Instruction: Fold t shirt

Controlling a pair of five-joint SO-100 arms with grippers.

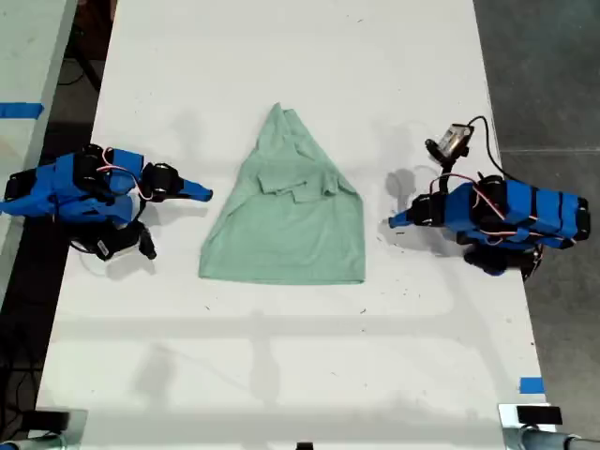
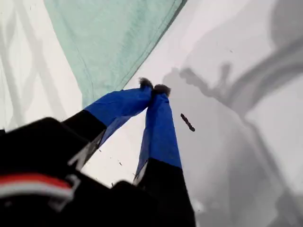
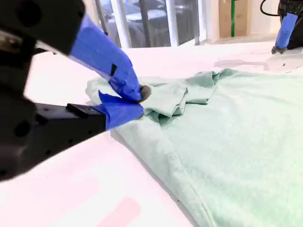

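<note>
The pale mint-green t shirt (image 1: pixel 291 225) lies flat in the middle of the white table, its sleeves folded in so it tapers to a point at the far end, with the hem straight at the near end. My first gripper (image 1: pixel 392 222) is on the exterior view's right, shut and empty, resting just off the shirt's edge (image 2: pixel 113 38); its tips (image 2: pixel 154 87) meet over bare table. At the exterior view's left is my second gripper (image 1: pixel 206 194), shut with nothing in it, a short gap from the shirt. In its wrist view the fingers (image 3: pixel 138 100) sit before the folded sleeves (image 3: pixel 180 97).
The white table (image 1: pixel 281 356) stretches well beyond the shirt on every side. Blue tape marks sit at the exterior view's left edge (image 1: pixel 19 110) and lower right (image 1: pixel 531 384). A small dark speck (image 2: pixel 187 122) lies on the table by my first gripper.
</note>
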